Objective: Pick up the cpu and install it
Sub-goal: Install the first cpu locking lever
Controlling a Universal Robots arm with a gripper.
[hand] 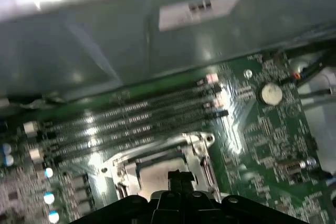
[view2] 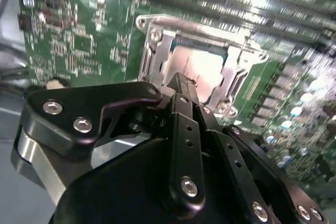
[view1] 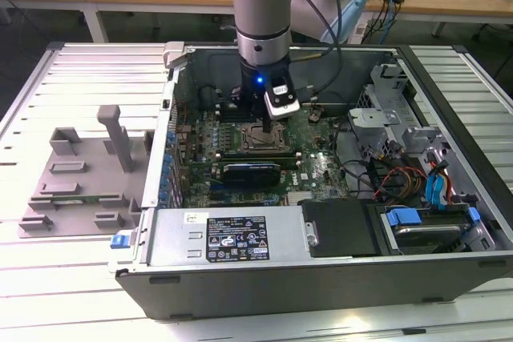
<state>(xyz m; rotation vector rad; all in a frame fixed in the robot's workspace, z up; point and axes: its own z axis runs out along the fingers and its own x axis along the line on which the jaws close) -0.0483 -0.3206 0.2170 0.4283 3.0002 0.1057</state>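
At the exterior view's left, a large grey plastic tray with upright posts (view1: pixel 80 186) is seen lying on the white slatted table (view1: pixel 48 294). To its right, an open dark metal computer case (view1: pixel 321 274) is laid flat, its green motherboard (view1: pixel 321 167) exposed. The black gripper (view1: pixel 265 127) is lowered over the silver metal socket frame (view2: pixel 157 30). The small square cpu with a pale silvery top (view2: pixel 193 67) is seen seated inside that frame, directly beneath the fingers (view2: pixel 178 85). The fingers are closed, with nothing between them.
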